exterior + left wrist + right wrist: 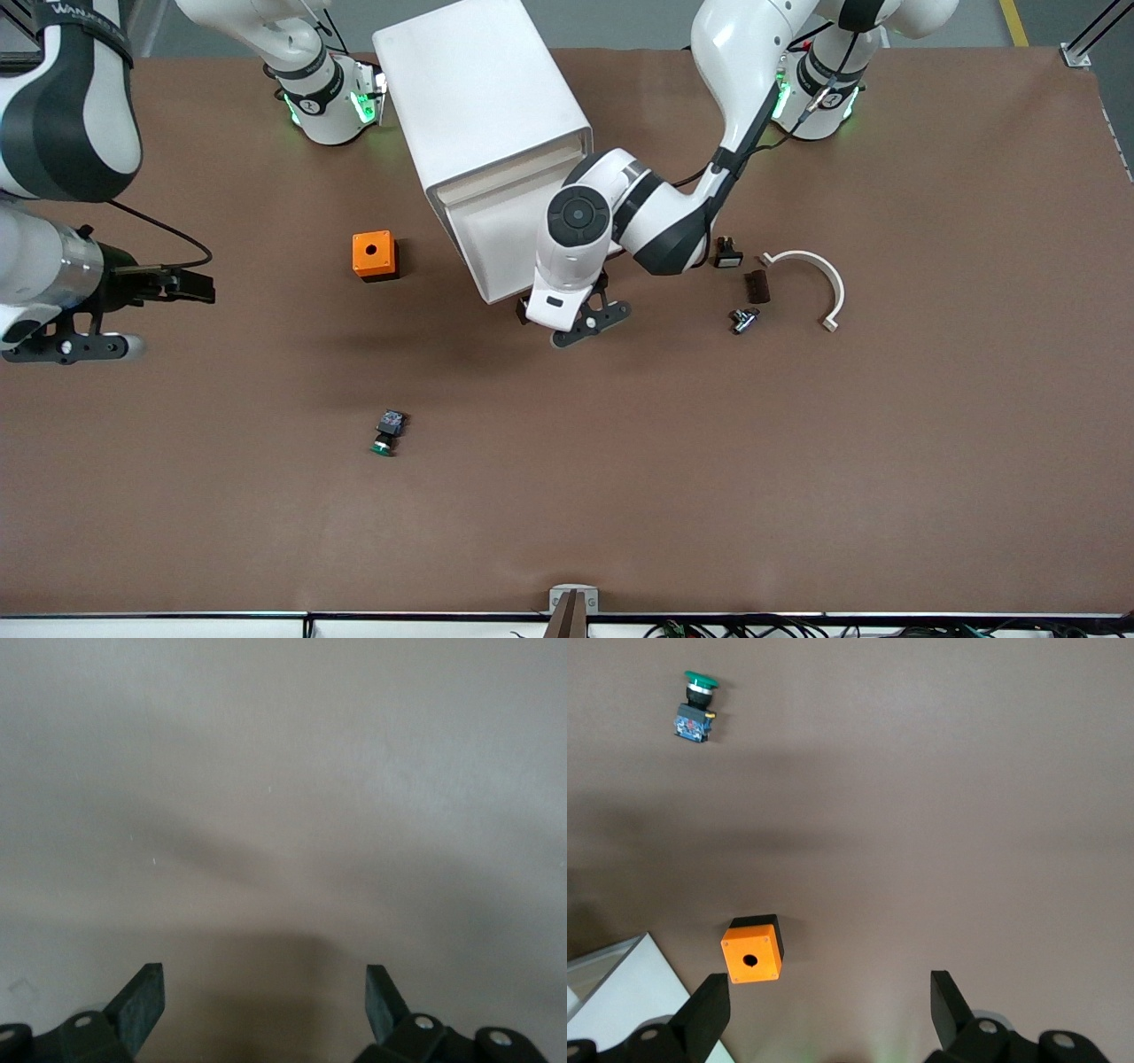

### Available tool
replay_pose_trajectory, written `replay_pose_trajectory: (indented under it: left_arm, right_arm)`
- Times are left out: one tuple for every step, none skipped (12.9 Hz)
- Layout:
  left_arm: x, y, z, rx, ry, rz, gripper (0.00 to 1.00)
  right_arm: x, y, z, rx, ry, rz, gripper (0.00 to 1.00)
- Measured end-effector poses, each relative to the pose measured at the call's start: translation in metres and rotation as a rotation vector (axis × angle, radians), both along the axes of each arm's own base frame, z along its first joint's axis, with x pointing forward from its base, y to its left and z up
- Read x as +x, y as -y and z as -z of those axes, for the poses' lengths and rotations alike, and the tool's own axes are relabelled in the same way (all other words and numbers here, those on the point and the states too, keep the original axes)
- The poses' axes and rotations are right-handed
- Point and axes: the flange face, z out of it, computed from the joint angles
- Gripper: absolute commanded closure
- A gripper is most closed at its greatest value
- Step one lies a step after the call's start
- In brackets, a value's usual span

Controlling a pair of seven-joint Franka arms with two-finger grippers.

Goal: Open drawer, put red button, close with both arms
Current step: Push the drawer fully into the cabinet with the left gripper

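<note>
Drawer (pixel 496 252): one of the white fronts in the boxy cabinet (pixel 478 97), facing the front camera, apparently not yet pulled out; impossible to say which front is meant. Left gripper (pixel 576 323) low at that face, fingers (pixel 142 1001) spread wide, gripping nothing, only a pale surface close ahead in the left wrist view.

Probably the opening step. To do it well: hook one front's edge squarely, pull straight out along the drawer's own line, avoid twisting the cabinet on the counter (pixel 620 496).

Nothing of the drawers' insides visible. No red cap surely made out anywhere; small dark parts (pixel 727 252) toward the left arm's end too unclear to name.

Orange box (pixel 373 255) beside the cabinet, its hole dark. Green-capped button (pixel 387 433) nearer the front camera. Right gripper (pixel 190 285) moving over the right arm's end, fingers (pixel 709 1010) wide, nothing held.
</note>
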Motion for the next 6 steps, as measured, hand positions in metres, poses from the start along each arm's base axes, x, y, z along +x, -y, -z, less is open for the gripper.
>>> replay_pose_trajectory:
  left_arm:
    - [-0.007,0.006,0.002,-0.003,-0.011,0.001,0.00]
    - [-0.013,0.010,0.004,-0.005,-0.021,0.005,0.00]
    - [-0.019,0.014,0.006,-0.006,-0.030,0.012,0.00]
    - [-0.025,0.017,0.008,-0.007,-0.040,0.018,0.00]
    - [-0.031,0.021,0.009,-0.009,-0.049,0.020,0.00]
    - [-0.038,0.025,0.008,-0.011,-0.060,0.022,0.00]
  right_arm:
    - [-0.002,0.002,-0.004,0.000,0.000,0.003,0.00]
    - [-0.002,0.006,-0.007,0.000,0.007,0.008,0.00]
    - [-0.001,0.011,-0.010,-0.001,0.013,0.016,0.00]
    - [-0.001,0.016,-0.012,-0.001,0.019,0.026,0.00]
    - [0.000,0.022,-0.015,-0.001,0.024,0.035,0.00]
    - [0.000,0.027,-0.016,-0.001,0.028,0.043,0.00]
